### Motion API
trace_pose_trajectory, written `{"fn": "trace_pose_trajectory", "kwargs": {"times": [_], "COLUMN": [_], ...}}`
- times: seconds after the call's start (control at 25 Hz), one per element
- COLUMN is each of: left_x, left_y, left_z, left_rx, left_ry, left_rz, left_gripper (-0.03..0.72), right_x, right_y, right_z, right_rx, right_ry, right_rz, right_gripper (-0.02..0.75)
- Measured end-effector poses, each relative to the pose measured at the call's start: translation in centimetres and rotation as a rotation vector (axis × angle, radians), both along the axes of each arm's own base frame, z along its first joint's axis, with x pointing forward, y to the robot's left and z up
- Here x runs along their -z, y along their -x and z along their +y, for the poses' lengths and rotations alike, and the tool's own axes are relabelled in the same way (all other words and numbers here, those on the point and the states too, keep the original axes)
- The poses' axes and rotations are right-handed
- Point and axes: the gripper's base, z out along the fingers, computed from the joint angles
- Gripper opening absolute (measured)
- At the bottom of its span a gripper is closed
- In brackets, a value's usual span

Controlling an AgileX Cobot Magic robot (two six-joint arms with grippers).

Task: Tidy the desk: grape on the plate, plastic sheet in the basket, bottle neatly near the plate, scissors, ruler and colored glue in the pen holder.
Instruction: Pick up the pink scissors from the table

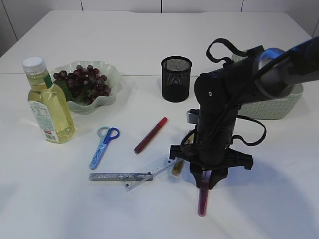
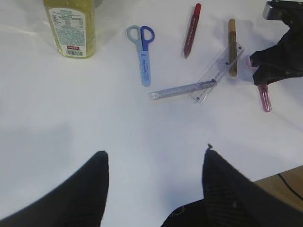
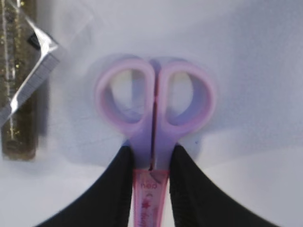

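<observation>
My right gripper [image 3: 150, 153] is shut on the neck of the pink scissors [image 3: 154, 99], just below the handle loops; the scissors lie flat on the table [image 1: 202, 199]. Blue scissors [image 1: 103, 147], a red glue pen [image 1: 150, 135], a silver glitter glue [image 1: 119, 176], a gold glue [image 1: 177, 167] and a clear ruler [image 1: 149, 172] lie on the table to the left. Grapes [image 1: 82, 82] sit on the plate [image 1: 110, 72], with the bottle [image 1: 47, 107] upright beside it. My left gripper [image 2: 156, 153] hangs open over bare table. The plastic sheet is out of view.
The black mesh pen holder [image 1: 176, 78] stands behind the right arm. A pale woven basket [image 1: 279, 107] sits at the right, partly hidden by that arm. The table's near edge shows at the lower right of the left wrist view.
</observation>
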Motion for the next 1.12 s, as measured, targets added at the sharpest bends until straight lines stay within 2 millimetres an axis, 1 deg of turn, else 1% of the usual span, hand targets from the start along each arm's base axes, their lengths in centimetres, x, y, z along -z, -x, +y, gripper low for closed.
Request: {"fn": "trace_pose_trajectory", "kwargs": {"times": [0.2, 0.8, 1.12], "left_x": [0.00, 0.00, 0.00], "left_y": [0.00, 0.00, 0.00], "left_z": [0.00, 0.00, 0.00], "left_rx": [0.000, 0.000, 0.000], "left_ry": [0.000, 0.000, 0.000], "left_rz": [0.000, 0.000, 0.000], "left_gripper": [0.456, 0.448, 0.448], "right_x": [0.00, -0.06, -0.30], "right_y": [0.02, 0.34, 0.48], "right_z": [-0.01, -0.18, 0.02], "right_rx": [-0.057, -0.114, -0.190], "right_ry": [-0.001, 0.015, -0.006], "right_rz": [0.000, 0.039, 0.066], "right_gripper": [0.176, 0.174, 0.174]}}
